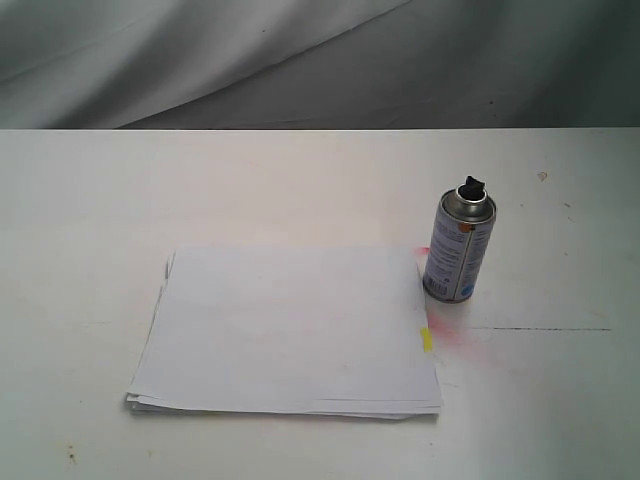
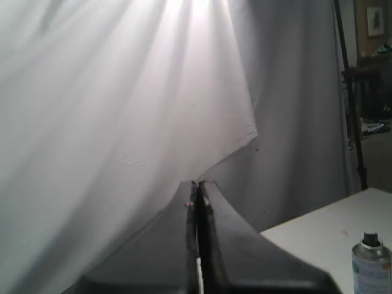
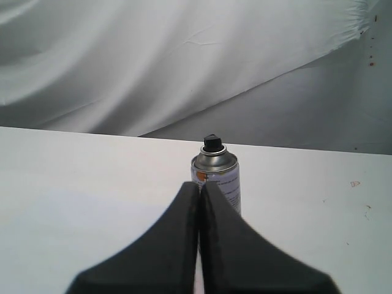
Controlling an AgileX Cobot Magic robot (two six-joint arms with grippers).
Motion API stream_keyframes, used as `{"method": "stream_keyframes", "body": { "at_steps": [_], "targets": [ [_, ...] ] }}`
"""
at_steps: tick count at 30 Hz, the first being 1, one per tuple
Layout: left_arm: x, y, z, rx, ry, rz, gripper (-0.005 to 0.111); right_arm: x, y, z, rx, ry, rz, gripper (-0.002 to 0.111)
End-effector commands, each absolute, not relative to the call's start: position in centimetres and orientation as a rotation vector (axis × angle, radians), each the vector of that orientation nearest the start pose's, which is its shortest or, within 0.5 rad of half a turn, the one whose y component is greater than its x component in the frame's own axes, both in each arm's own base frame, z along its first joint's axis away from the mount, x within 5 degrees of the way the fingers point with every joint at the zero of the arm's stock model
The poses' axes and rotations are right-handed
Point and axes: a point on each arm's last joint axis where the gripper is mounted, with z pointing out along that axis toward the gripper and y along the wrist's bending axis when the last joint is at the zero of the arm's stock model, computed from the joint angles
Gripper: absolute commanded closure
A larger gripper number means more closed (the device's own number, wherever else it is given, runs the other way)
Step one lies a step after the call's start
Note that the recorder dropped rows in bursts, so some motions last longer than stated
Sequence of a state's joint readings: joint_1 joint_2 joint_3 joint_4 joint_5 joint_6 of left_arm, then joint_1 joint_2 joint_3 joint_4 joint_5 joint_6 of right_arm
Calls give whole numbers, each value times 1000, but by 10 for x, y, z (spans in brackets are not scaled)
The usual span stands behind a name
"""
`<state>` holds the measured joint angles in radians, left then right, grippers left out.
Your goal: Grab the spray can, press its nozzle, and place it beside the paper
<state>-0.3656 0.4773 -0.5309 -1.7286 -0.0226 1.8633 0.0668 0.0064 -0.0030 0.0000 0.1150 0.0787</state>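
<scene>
1. White table (image 1: 300, 180), scuffed, with a grey-white draped cloth (image 1: 200, 60) hung behind it in all three views.
2. Exterior view: the spray can (image 1: 458, 250) stands upright on the table, just beside the far right corner of the paper (image 1: 290, 330). I cannot tell whether the can and the paper touch.
3. The nozzle (image 1: 471, 187) is black, narrow, and seated on the can's silver dome.
4. The paper is a flat stack of loosely squared white sheets, lower edges fanned a little. A yellow tab (image 1: 426, 339) sits at its right edge. A pink stain (image 1: 450, 335) marks the table beside the tab, near the can's base.
5. Only the exterior view shows the paper clearly. The grippers show only in the wrist views.
6. Left wrist view: the left gripper (image 2: 197, 185) has its fingers pressed together with nothing between them, raised against the cloth. The can sits low in one corner, well apart from it. This view alone sees past the cloth's edge, to a dark pole (image 2: 349, 92) and a framed picture (image 2: 375, 21).
7. Right wrist view: the right gripper (image 3: 200, 185) also has its fingers together, empty. The can stands straight beyond the tips, and the gap cannot be judged.
8. Label: white with an orange patch (image 3: 199, 174) near the top and lines of dark print, too small to read. No brand is legible.
</scene>
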Motion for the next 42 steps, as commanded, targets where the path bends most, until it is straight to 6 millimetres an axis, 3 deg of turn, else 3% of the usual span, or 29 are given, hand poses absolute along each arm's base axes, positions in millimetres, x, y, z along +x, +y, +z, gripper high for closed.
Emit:
{"method": "stream_keyframes", "body": {
  "at_steps": [1,6,13,26,42],
  "targets": [
    [100,-34,338,346,1453,-146,107,56,3,203,14,1602,106,108],
    [102,-36,324,355,1495,-152,107,56,3,203,14,1602,106,108],
    [102,-36,318,333,1516,-178,107,56,3,203,14,1602,106,108],
    [61,-26,282,334,1434,-265,107,56,3,203,14,1602,106,108],
    [55,-23,228,334,1527,-270,107,56,3,203,14,1602,106,108]
  ]
}}
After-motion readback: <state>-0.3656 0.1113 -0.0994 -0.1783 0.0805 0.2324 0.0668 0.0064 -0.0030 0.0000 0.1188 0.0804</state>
